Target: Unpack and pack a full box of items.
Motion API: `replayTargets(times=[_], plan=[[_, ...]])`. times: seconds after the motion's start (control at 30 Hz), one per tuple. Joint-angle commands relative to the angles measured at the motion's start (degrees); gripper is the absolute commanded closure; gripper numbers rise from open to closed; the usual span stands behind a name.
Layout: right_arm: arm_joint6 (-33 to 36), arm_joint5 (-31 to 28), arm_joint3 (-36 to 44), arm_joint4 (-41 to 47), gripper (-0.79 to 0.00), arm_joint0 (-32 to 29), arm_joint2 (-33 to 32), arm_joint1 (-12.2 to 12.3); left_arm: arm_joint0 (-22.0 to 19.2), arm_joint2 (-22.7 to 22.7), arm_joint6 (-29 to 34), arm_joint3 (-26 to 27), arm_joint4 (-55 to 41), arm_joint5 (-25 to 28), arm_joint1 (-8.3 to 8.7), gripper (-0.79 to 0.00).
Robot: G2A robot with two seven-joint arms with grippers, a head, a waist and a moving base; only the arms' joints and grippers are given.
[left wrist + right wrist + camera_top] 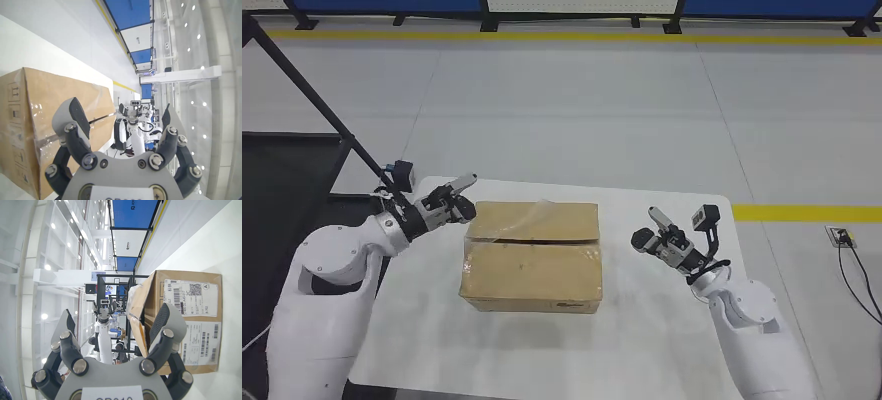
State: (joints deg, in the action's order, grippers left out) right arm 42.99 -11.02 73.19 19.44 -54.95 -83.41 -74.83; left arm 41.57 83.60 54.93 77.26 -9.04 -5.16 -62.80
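Box: A brown rectangular cardboard box (532,275) is sitting near the middle of the white rectangular table (662,330), its long side running across in front of the robot and both short ends turning toward the arms

Flaps: The two top flaps (532,222) are lying almost shut, meeting along a dark seam that is gaping slightly

Tape: Strips of clear glossy tape (36,108) are clinging in wrinkles to the carton's top and to the corner nearest the left arm

Labels: On the end that is facing the right arm, white printed shipping labels (191,298) are covering most of the cardboard

Left gripper: The left gripper (464,196) is hovering just beside the box's left end, near its far corner, above the table; its grey, black-padded fingers (78,113) are standing wide apart and holding nothing

Right gripper: The right gripper (647,228) is hovering off the box's right end, with a strip of bare table showing between it and the cardboard; its fingers (162,321) are likewise spreading apart, with nothing in their grasp

Facing: The two grippers are pointing toward each other across the carton, each showing small in the other's wrist view beyond the top of the box

Surroundings: A pale grey floor is stretching beyond the table, a yellow line (802,212) running along it on the right arm's side
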Motion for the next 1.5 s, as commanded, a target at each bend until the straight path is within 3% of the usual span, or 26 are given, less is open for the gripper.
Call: replayTargets(times=[0.0, 0.1, 0.4, 0.53, 0.73, 1.07, 1.47], plan=[[0.0, -0.4, -0.2, 0.6, -0.785, -0.3, -0.4, 0.1, -3.5, -3.3, 1.9, -3.3, -0.3, -0.3, -0.39, -0.785], [-0.2, -0.3, -0.2, -0.8, -0.785, -0.5, -0.3, 0.3, -6.7, -7.2, 4.9, -6.4, 2.4, -0.5, -0.71, -0.785], [-0.2, -0.3, -0.2, -0.8, -0.785, -0.5, -0.3, 0.3, -6.7, -7.2, 4.9, -6.4, 2.4, -0.5, -0.71, -0.785], [-0.7, -0.1, 0.0, -0.6, -0.785, -0.8, -0.2, 0.3, -6.7, -8.7, -1.5, -6.4, 2.1, -0.9, -1.28, -0.785], [-1.6, 0.4, 0.9, 1.3, -0.785, -2.2, -1.6, 0.6, -11.9, -14.7, -8.2, -12.0, 1.3, 1.2, -3.26, -0.785], [-2.2, -1.5, 2.3, 4.2, -0.785, -6.7, -5.0, 1.4, -21.3, -26.7, -7.0, -26.1, 3.4, 7.8, -7.39, -0.785], [-2.9, -1.7, 4.1, 4.6, -0.785, -8.7, -5.6, 2.0, -25.3, -30.6, -4.4, -36.4, -5.7, 15.6, -11.42, -0.785]])
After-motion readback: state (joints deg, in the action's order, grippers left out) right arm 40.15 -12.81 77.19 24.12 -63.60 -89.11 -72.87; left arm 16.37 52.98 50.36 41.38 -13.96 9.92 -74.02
